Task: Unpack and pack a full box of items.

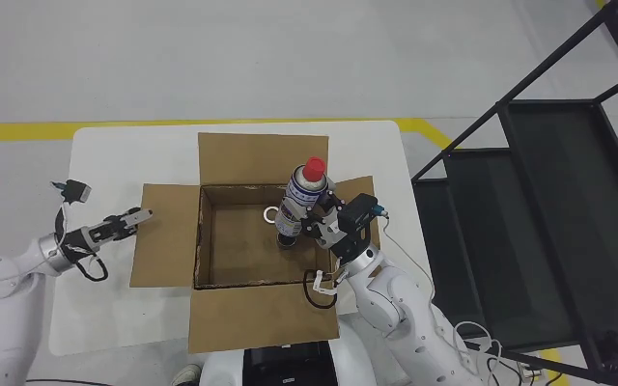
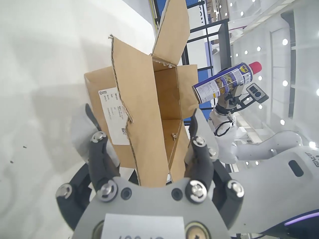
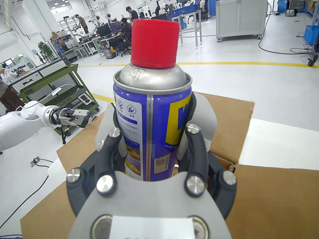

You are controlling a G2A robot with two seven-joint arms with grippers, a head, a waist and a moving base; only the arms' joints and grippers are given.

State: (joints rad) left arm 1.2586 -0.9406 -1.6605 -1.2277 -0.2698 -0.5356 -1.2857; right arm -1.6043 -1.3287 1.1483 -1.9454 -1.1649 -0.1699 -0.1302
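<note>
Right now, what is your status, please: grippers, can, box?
Right gripper shut on spray can, held over the box, right side. Left gripper open at the left flap. Box open, flaps out.

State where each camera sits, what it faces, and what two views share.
Top view: above the arms, looking down into the open box; both arms show.
Left wrist view: on the left arm, facing the box's side; own fingers show.
Right wrist view: on the right arm, facing the spray can its fingers grip.
Shared: the spray can.
</note>
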